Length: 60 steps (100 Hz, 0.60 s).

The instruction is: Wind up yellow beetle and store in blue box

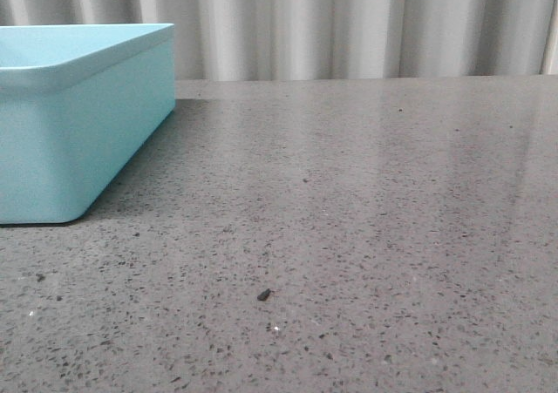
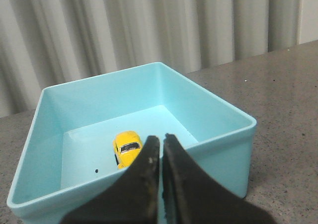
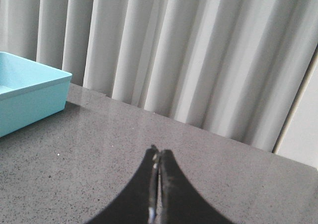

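Note:
The yellow beetle, a small glossy toy car, lies on the floor of the blue box in the left wrist view. My left gripper is shut and empty, held in front of the box's near rim, apart from the beetle. The blue box also shows at the far left of the front view and at the edge of the right wrist view; the beetle is hidden there. My right gripper is shut and empty above the grey table. Neither gripper shows in the front view.
The speckled grey table stretches right of the box, with a small dark speck near its front. A pleated grey curtain hangs behind the table's far edge.

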Motion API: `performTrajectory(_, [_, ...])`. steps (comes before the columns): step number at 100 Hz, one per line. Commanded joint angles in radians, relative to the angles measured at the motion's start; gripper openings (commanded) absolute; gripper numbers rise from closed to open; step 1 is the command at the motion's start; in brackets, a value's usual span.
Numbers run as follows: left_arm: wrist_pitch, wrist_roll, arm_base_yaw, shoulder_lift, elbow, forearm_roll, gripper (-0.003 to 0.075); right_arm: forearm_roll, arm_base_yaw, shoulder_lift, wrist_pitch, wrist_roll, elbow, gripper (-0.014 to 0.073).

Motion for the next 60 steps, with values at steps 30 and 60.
performTrajectory(30, [-0.094,-0.009,-0.008,0.016,-0.021,-0.007,-0.0021,-0.008,0.001,0.013,-0.082,-0.012,-0.019,-0.0053])
performTrajectory(60, [-0.127,-0.009,-0.006,0.016,0.027,0.002,-0.0021,-0.008,0.001,0.013,-0.135,-0.012,-0.019,-0.0053])
